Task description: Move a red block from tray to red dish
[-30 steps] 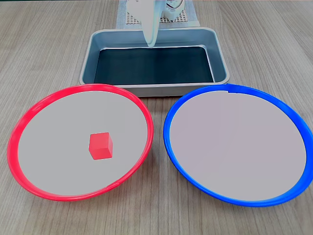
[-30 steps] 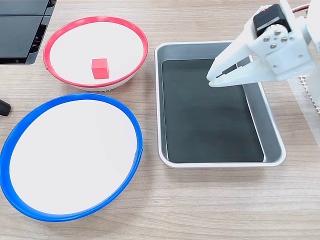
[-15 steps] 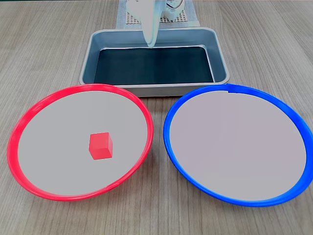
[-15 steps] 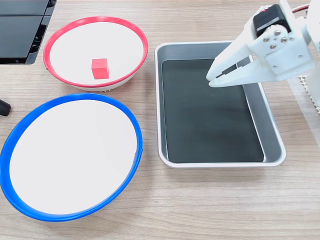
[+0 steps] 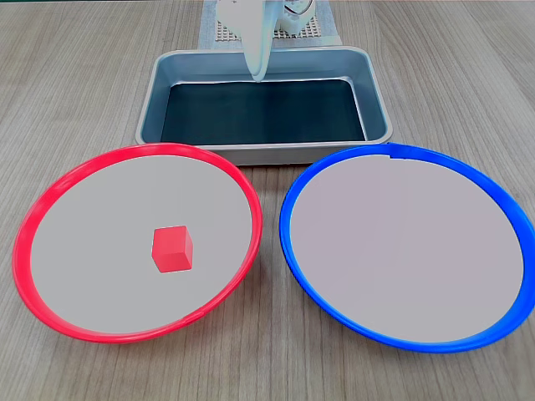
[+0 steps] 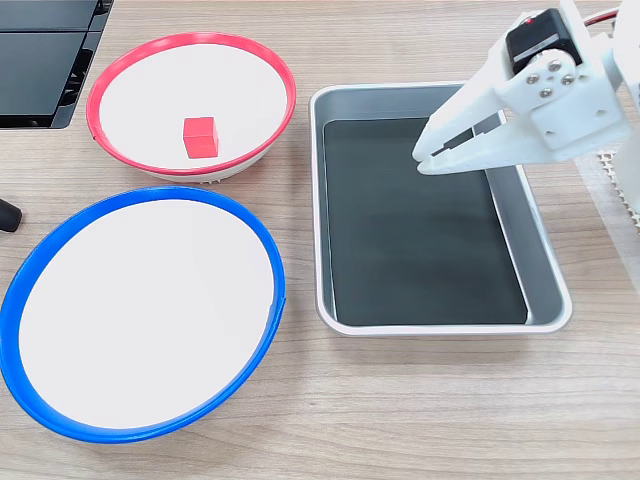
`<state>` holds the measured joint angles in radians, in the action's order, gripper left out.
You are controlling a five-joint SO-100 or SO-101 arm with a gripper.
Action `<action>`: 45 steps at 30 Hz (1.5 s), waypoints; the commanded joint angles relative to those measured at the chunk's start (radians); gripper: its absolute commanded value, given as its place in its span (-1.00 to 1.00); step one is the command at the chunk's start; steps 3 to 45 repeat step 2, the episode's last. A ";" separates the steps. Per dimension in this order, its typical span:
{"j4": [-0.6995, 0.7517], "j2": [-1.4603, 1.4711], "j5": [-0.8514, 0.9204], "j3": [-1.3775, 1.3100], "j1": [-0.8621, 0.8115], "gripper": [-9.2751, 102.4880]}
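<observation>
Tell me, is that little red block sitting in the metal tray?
No, the red block lies in the red dish, while the tray beside it shows a bare dark floor.

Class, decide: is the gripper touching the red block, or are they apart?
Apart. In a fixed view the gripper hangs over the tray, while the red block sits alone in the red dish, bare plate all round it.

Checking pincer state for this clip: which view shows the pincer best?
The fixed view from the side of the tray shows it best: the white pincer appears in profile above the tray, its fingers nearly together and holding nothing. The other fixed view shows the pincer end-on, as one narrow tip.
</observation>
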<state>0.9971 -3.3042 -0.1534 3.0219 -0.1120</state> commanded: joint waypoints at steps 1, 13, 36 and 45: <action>0.002 -0.023 -0.002 0.002 -0.005 -0.84; 0.002 -0.023 -0.002 0.002 -0.005 -0.84; 0.002 -0.023 -0.002 0.002 -0.005 -0.84; 0.002 -0.023 -0.002 0.002 -0.005 -0.84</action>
